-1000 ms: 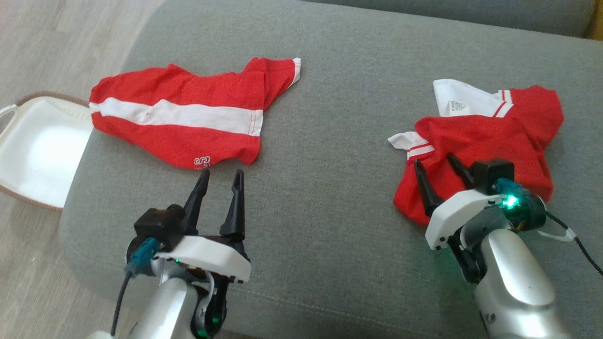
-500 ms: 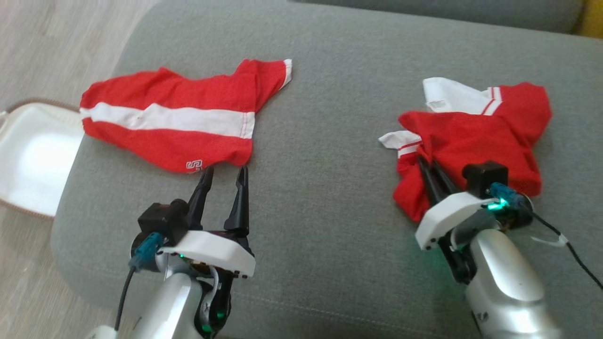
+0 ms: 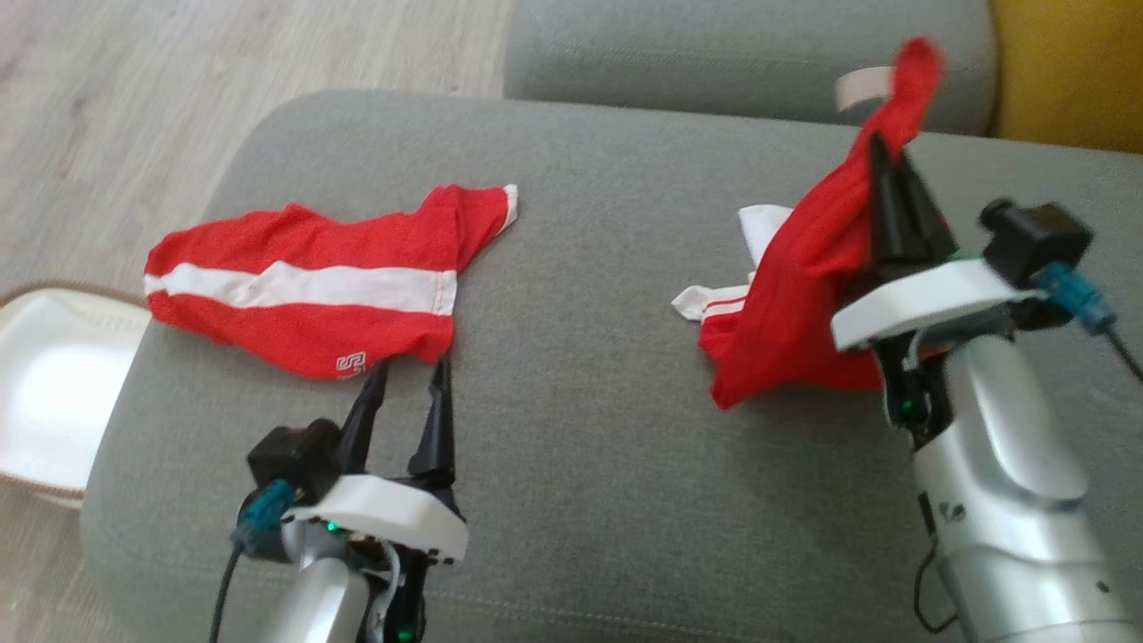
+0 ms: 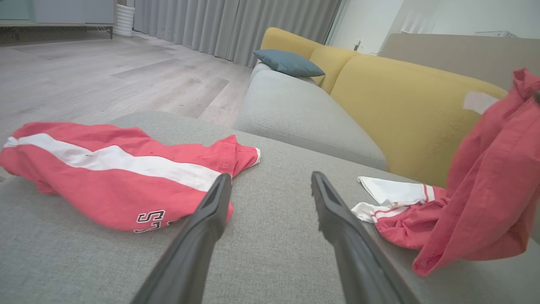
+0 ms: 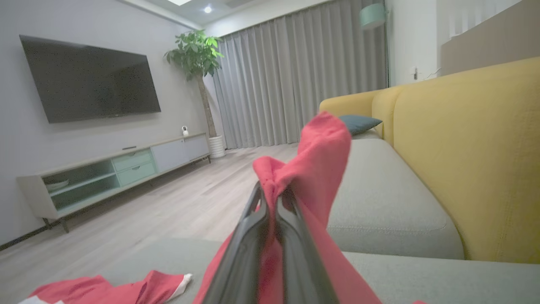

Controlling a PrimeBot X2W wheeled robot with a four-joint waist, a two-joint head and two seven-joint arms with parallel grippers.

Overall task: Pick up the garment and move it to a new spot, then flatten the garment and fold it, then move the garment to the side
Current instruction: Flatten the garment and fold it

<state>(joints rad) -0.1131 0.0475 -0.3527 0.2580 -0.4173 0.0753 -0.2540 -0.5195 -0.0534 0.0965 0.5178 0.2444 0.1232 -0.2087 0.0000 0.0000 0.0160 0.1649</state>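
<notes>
The red shirt (image 3: pixel 786 313) looks soft and floppy, half up off the grey sofa cushion (image 3: pixel 580 429). Jaws of the right gripper (image 3: pixel 880 154) pinch its top, maybe a sleeve. Jaws of the left gripper (image 3: pixel 410 366) are spread, free for the hem.

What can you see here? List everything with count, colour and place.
striped garment: one, red with white band, flat at the cushion's left
second garment: one, red with white trim, partly lifted at the right
cushion: one, grey, under both garments
basket: one, white, floor at left
sofa: one, yellow, behind
pillow: one, teal, on the sofa
left pincer: one, dark, open, by the striped garment
right pincer: one, dark, shut on the second garment
</notes>
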